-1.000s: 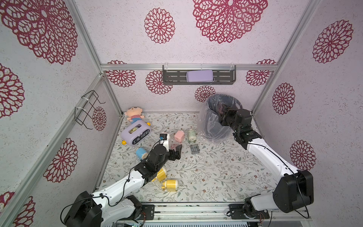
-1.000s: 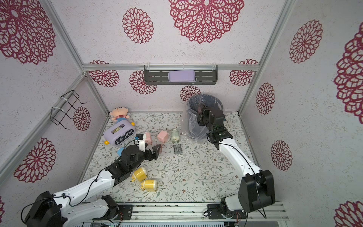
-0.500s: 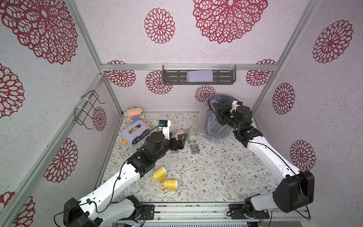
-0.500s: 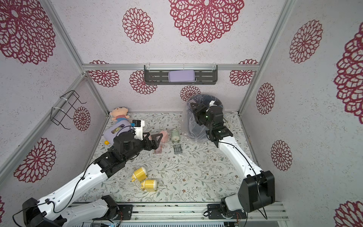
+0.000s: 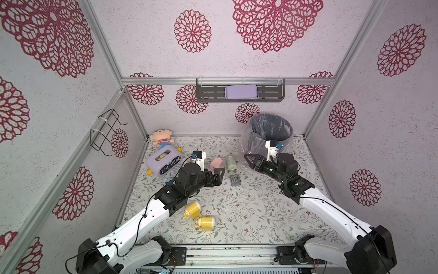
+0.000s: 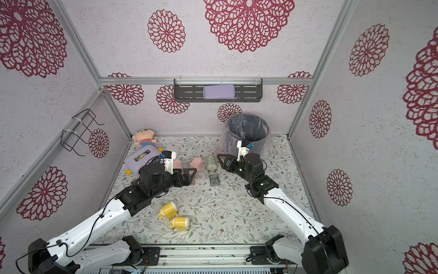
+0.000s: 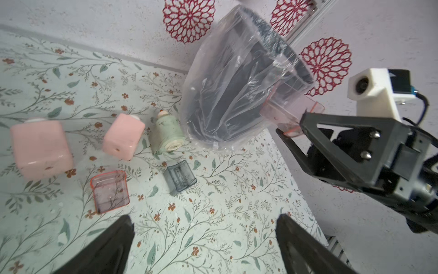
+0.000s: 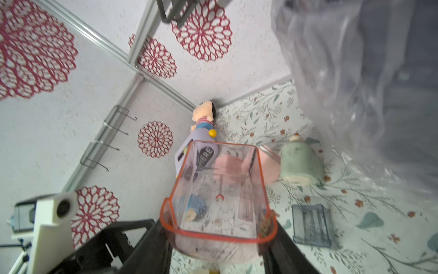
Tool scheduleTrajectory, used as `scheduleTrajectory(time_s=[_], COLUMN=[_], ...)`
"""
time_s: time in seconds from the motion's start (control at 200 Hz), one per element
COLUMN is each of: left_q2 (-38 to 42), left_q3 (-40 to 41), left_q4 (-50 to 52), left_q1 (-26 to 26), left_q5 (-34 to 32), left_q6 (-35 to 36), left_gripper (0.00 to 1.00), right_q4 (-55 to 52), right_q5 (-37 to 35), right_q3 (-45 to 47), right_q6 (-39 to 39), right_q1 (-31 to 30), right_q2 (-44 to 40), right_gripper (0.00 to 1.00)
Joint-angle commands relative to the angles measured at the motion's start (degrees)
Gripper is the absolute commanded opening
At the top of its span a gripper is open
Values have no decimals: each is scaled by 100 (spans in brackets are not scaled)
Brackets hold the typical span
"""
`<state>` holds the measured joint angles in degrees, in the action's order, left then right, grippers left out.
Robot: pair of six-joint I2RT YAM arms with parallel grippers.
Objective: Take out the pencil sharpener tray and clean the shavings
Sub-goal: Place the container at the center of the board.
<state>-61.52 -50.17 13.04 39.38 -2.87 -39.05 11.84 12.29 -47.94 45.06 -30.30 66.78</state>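
Note:
My right gripper [image 8: 218, 234] is shut on a clear pink pencil sharpener tray [image 8: 220, 189] with an orange rim; a few brown shavings [image 8: 265, 220] cling near its rim. In the left wrist view that tray [image 7: 291, 111] hangs beside the lined bin [image 7: 237, 95], outside it. In both top views the right gripper [image 5: 251, 159] [image 6: 222, 161] sits at the bin's left side. My left gripper [image 7: 204, 217] [image 5: 218, 176] is open and holds nothing, over the table near a pink sharpener [image 5: 216, 163].
On the table lie a second pink tray [image 7: 110, 191], a grey tray [image 7: 180, 176], another pink sharpener [image 7: 40, 149] and a green one [image 7: 167, 135]. Two yellow sharpeners [image 5: 193, 210] [image 5: 205, 223] lie nearer the front. A purple tissue box [image 5: 163, 161] and a doll [image 5: 161, 137] fill the back left.
My right gripper has come away from the bin's mouth, down and to its left side, with the tray still in it. The left arm has risen a little.

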Motion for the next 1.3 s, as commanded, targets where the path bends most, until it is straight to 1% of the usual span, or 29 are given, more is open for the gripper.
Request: scheduleTrajectory(time_s=[0.0,0.115,0.21,0.385,0.48,0.535,0.675,0.771,0.876,0.976,1.121,1.291], left_q2=[134,150,112,100,310,467,916,1124,1185,1247,1239,1281], left_q3=[222,473,644,785,871,944,1099,1209,1212,1255,1256,1282], left_q4=[-42,-117,-200,-133,45,133,472,539,661,689,770,919], left_q1=[22,-69,-142,-281,-382,-524,-1029,-1497,-2049,-2440,-2827,-3081], left_q5=[-322,-359,-355,-360,-467,-429,-338,-16,415,667,893,851], left_q6=[-168,-312,-389,-594,-634,-678,-803,-883,-944,-1014,-1113,-1149], left_gripper=[97,97,97,97,98,97,97,97,97,97,97,97], right_q4=[583,1134,1397,1362,1365,1390,1319,1204,1046,737,146,-720], right_q5=[-390,-638,-819,-1233,-1536,-1686,-2123,-2337,-2542,-2880,-3510,-4157], right_q3=[545,1211,1457,1342,1220,1111,627,224,-284,-872,-1819,-2859], right_q6=[-683,-763,-862,-1168,-1317,-1365,-1499,-1531,-1543,-1544,-1537,-1370], right_q1=[-232,-497,-780,-1442,-1838,-2038,-2496,-2760,-3042,-3301,-3595,-3688], right_q2=[-259,-301,-186,268,542,733,1339,1876,2471,3051,3873,4695], right_gripper=[33,33,33,33,33,33,33,33,33,34,35,35])
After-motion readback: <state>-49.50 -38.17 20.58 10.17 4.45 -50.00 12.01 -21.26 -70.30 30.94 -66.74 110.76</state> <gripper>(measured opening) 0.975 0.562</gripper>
